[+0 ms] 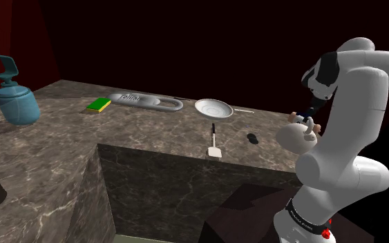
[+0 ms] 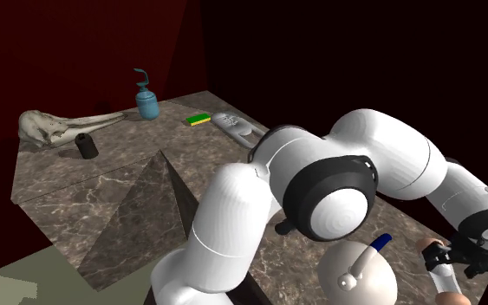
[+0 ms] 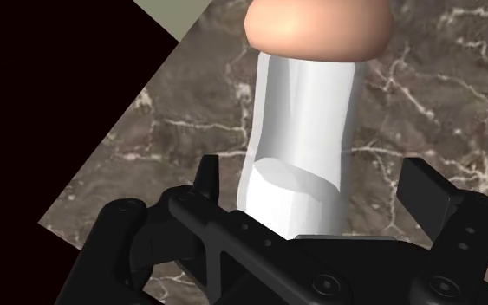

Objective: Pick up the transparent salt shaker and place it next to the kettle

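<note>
The salt shaker (image 3: 307, 130) has a pale, glassy body with a peach-coloured cap at its far end. It stands between the two black fingers of my gripper (image 3: 316, 180). The fingers are open, with a small gap on each side of the shaker, and brown marble counter lies beneath it. In the second exterior view the shaker (image 2: 444, 275) is just right of the round white kettle (image 2: 357, 275), which has a blue-tipped handle, and the gripper (image 2: 460, 256) is around it. In the shoulder view the kettle (image 1: 291, 138) sits near the arm, with the gripper (image 1: 308, 114) right by it.
On the marble counter (image 1: 151, 128) are a teal soap dispenser (image 1: 14, 102), a green sponge (image 1: 98, 105), a long grey object (image 1: 148, 101), a pale pan (image 1: 213, 108), a spatula (image 1: 214, 145) and a small dark item (image 1: 253, 138). A skull (image 2: 60, 126) and a black cylinder (image 2: 86, 146) are farther off. The counter's edge drops away near the shaker.
</note>
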`<action>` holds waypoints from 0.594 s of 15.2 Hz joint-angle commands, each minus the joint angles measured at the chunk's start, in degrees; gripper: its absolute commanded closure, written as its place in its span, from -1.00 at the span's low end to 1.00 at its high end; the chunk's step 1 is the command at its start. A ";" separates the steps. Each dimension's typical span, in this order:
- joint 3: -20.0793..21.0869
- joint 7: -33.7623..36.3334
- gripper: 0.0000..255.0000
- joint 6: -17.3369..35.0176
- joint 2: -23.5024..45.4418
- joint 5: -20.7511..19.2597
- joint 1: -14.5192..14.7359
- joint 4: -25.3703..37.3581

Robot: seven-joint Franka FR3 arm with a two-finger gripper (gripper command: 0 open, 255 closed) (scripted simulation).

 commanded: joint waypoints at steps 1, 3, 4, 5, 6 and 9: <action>-0.55 0.71 -1.00 -2.62 -1.44 -1.07 0.36 1.40; -0.78 1.02 -1.00 -3.85 -2.10 -1.56 0.50 2.08; -0.78 1.02 -1.00 -3.85 -2.10 -1.56 0.50 2.07; -0.78 1.02 -1.00 -3.85 -2.10 -1.56 0.50 2.07; -0.78 1.02 -1.00 -3.85 -2.10 -1.56 0.50 2.08; -0.78 1.02 -1.00 -3.85 -2.10 -1.56 0.50 2.08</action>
